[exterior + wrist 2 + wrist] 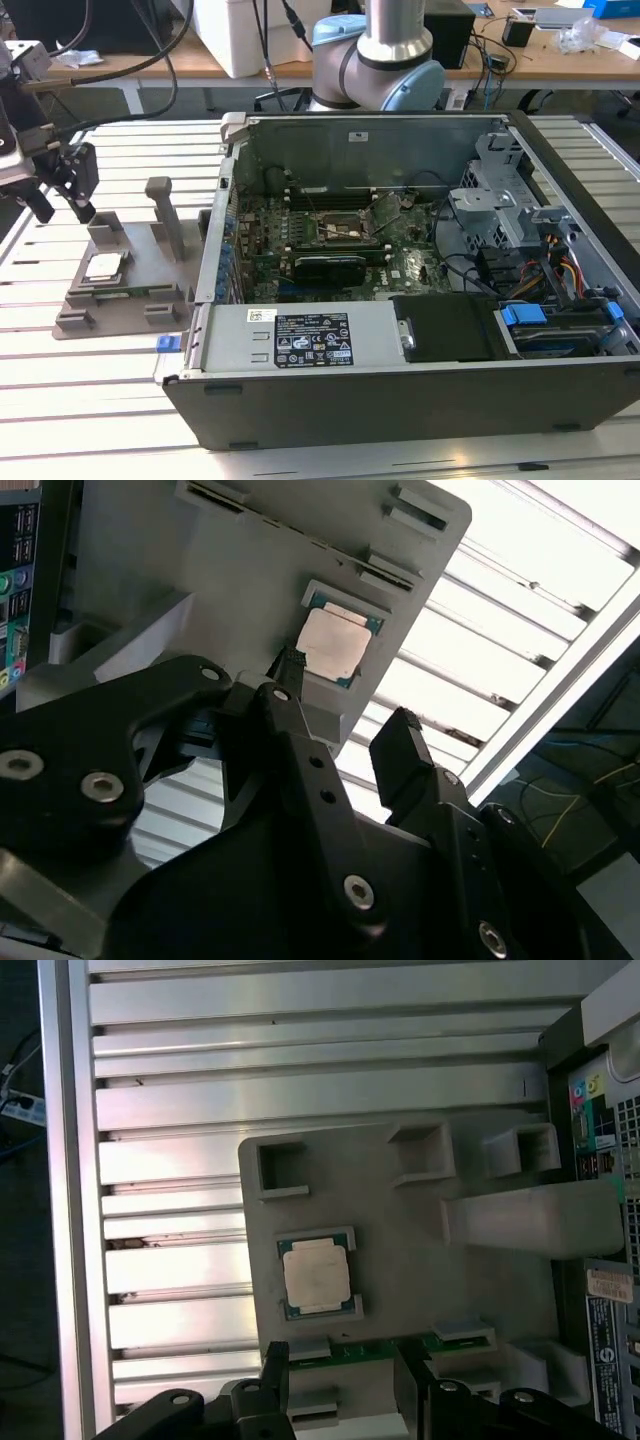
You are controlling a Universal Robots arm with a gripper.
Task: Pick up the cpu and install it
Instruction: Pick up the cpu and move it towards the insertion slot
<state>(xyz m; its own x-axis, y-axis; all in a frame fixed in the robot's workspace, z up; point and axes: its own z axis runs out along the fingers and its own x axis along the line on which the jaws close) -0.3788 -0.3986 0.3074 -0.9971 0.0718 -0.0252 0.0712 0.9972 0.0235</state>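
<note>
A workshop bench of pale metal slats, the table [100,400], runs across the exterior view, with desks and trailing cables behind. An opened computer case [400,400] takes up the middle and right. A grey moulded tray [140,280] sits just beside it at the exterior view's left.

The cpu [104,266] rests in a square recess of that tray, in the left-centre of the exterior view. It lies flat with its silvery top facing up. It looks near enough square that I can't pick out a long axis, and in the first wrist view its [317,1277] edges run parallel to the tray's sides and the slats.

The gripper [65,212] hangs above the tray's far-left end, higher in the frame than the chip. Its jaws are about half open and carry nothing. In both wrist views the fingertips [292,662] are short of the cpu [332,645], not either side of it.

To my eye this is the approach to the pick, with nothing grasped yet. The socket [345,228] on the board inside the case looks empty. Gripping a piece this thin would, I'd judge, call for the fingers to be centred over it, square to two opposite edges, and low enough to catch its sides without tipping it.
</note>
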